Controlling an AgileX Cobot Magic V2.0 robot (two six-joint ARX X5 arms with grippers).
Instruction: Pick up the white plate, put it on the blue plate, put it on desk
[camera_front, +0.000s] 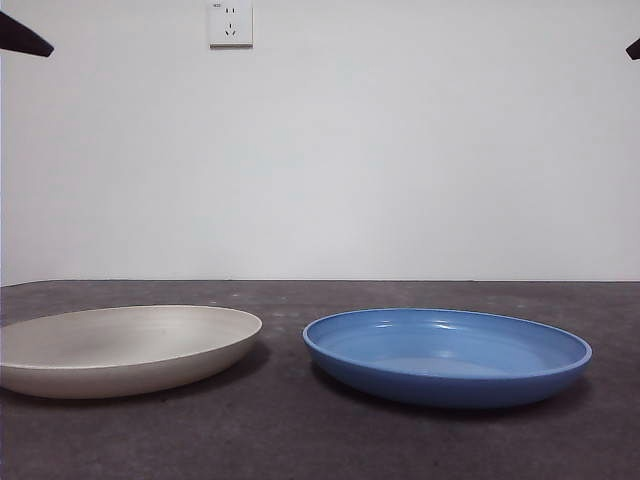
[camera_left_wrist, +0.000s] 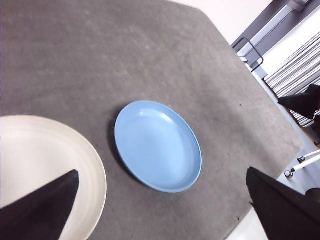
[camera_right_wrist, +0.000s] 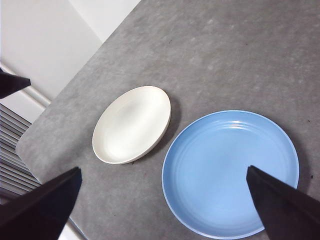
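The white plate (camera_front: 125, 348) lies on the desk (camera_front: 320, 440) at the left. The blue plate (camera_front: 447, 355) lies beside it at the right, a small gap apart. Both are empty. The left wrist view shows the white plate (camera_left_wrist: 40, 170) under my left gripper (camera_left_wrist: 165, 210) and the blue plate (camera_left_wrist: 157, 145) further off. The right wrist view shows the blue plate (camera_right_wrist: 230, 172) under my right gripper (camera_right_wrist: 162, 210) and the white plate (camera_right_wrist: 132, 124) beyond. Both grippers hang high above the desk, wide open and empty.
A white wall with a socket (camera_front: 230, 23) stands behind the desk. The desk's edge (camera_left_wrist: 240, 225) and a metal rack (camera_left_wrist: 295, 65) show in the left wrist view. Black arm tips (camera_front: 22, 38) show at the top corners of the front view.
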